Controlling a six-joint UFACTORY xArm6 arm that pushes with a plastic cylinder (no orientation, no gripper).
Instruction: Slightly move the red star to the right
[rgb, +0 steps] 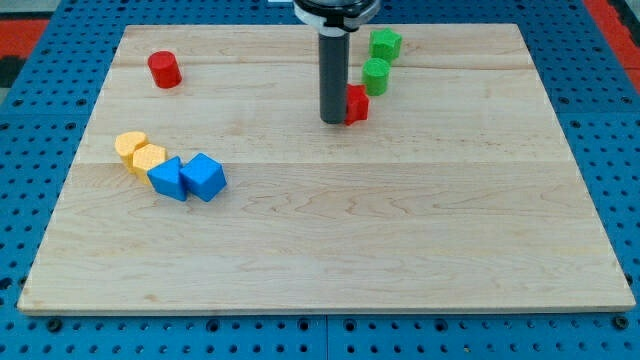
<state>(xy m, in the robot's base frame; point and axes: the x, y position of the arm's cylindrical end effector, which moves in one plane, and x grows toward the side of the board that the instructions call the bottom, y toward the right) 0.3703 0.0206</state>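
Your tool's tip, a bare rod holding nothing, touches the left side of the red star, just below two green blocks. Push rightward briefly, straight, and stop early.

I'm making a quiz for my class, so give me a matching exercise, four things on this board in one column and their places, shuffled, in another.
1. red star
2. red cylinder
3. blue blocks
4. my tip

A. view's top left
B. left side, beside the yellow blocks
C. against the red star's left side
D. just below the two green blocks

Pairs: 1-D, 2-A, 3-B, 4-C
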